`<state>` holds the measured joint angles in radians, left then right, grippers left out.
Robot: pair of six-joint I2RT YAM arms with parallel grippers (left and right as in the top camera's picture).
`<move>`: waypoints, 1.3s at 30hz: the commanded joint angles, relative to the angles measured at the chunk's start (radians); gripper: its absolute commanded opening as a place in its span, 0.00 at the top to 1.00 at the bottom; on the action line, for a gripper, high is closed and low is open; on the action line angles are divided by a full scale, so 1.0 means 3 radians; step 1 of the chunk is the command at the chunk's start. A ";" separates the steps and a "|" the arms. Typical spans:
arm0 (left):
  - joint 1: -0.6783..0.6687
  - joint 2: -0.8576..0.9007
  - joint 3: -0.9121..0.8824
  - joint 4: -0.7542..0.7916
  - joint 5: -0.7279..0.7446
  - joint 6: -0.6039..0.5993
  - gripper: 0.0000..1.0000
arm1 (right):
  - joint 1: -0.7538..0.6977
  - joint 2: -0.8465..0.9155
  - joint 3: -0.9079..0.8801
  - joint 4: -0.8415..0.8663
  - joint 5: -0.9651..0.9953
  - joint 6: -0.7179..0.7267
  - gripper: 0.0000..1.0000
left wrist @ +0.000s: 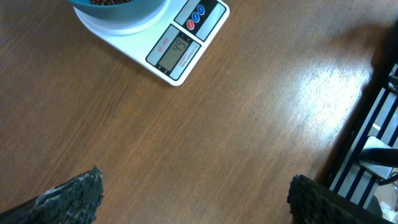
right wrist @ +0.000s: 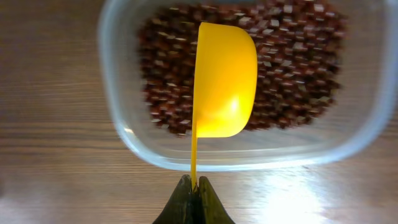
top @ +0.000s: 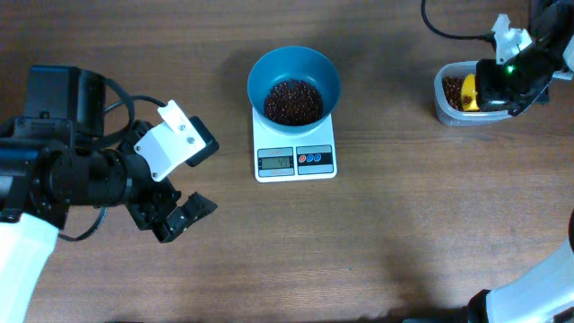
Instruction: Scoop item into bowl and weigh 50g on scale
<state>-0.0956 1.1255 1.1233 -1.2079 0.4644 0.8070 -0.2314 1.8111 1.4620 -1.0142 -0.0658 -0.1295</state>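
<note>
The teal-blue bowl (top: 294, 85) stands on the white scale (top: 294, 160) at the table's middle and holds a heap of dark red-brown beans (top: 292, 100). The scale's display (left wrist: 175, 51) and the bowl's edge (left wrist: 118, 6) also show in the left wrist view. My right gripper (right wrist: 194, 182) is shut on the handle of an empty yellow scoop (right wrist: 225, 81), held over the clear tub (right wrist: 124, 134) full of beans (right wrist: 292, 68); the gripper (top: 500, 85) is at the far right in the overhead view. My left gripper (top: 184, 215) is open and empty over bare table, left of the scale.
The clear tub (top: 443, 103) sits at the far right of the table. A black cable (top: 448, 34) runs along the back right. A black rack (left wrist: 379, 130) stands beyond the table edge in the left wrist view.
</note>
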 commanded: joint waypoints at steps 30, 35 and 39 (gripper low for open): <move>0.0017 -0.0029 0.0048 0.0005 0.0058 -0.0031 0.02 | -0.0683 -0.0240 0.0048 -0.0773 -0.4231 -0.2522 0.96; 0.0017 -0.0029 0.0048 0.0005 0.0058 -0.0031 0.01 | 0.0423 -0.0238 0.0048 -0.0174 -0.3986 -0.2509 0.96; 0.0017 -0.0029 0.0048 0.0005 0.0058 -0.0031 0.02 | 0.0894 -0.0237 0.0048 0.0198 -0.3437 -0.2496 0.96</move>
<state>-0.0929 1.1233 1.1240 -1.2087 0.4644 0.8066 -0.0021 1.7607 1.4654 -0.9936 -1.1572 -0.8711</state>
